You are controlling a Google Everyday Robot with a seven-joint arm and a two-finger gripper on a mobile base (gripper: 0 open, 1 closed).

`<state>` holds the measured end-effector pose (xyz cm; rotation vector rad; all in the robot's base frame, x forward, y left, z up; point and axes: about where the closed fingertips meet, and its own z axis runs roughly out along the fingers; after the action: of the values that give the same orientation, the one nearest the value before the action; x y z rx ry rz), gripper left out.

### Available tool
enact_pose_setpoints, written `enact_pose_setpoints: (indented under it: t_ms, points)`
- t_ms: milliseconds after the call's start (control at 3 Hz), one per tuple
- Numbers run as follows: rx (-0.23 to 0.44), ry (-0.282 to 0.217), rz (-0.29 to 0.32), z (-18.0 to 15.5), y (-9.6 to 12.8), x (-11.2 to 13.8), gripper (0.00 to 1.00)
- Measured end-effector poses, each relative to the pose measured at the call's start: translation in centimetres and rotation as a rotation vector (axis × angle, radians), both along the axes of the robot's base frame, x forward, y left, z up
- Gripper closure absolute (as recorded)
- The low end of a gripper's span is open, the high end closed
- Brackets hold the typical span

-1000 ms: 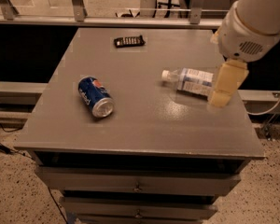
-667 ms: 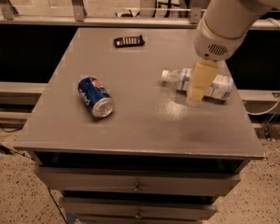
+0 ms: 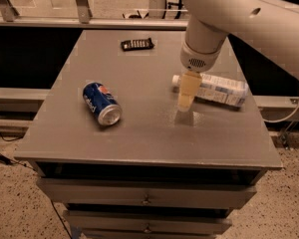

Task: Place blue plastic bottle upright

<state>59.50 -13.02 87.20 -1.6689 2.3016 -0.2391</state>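
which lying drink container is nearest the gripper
The clear blue plastic bottle: the gripper is at its cap end, while the dark-blue Pepsi can lies well apart.

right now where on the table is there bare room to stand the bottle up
The widest bare patch of the table is the front strip, between the can and the front edge. The middle is free too, between can and gripper. Crowded: the right side, where the gripper hangs at the cap end of the lying bottle.

Lab-like workspace: grey drawer cabinet [image 3: 139, 148], speckled floor [image 3: 12, 215], end effector [image 3: 185, 101] over its top.
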Motion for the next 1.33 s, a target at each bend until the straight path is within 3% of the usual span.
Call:
enact_pose_setpoints:
  t_ms: [333, 667, 1000, 1333]
  points:
    - [-0.041, 0.019, -0.037, -2.3, -1.2, 1.6, 0.02]
    - [-0.056, 0.031, -0.048, -3.0, -2.0, 2.1, 0.32]
    - [-0.053, 0.032, -0.047, -2.7, -1.9, 2.5, 0.55]
    - [0.001, -0.007, -0.012, 0.7, -1.1, 2.8, 0.86]
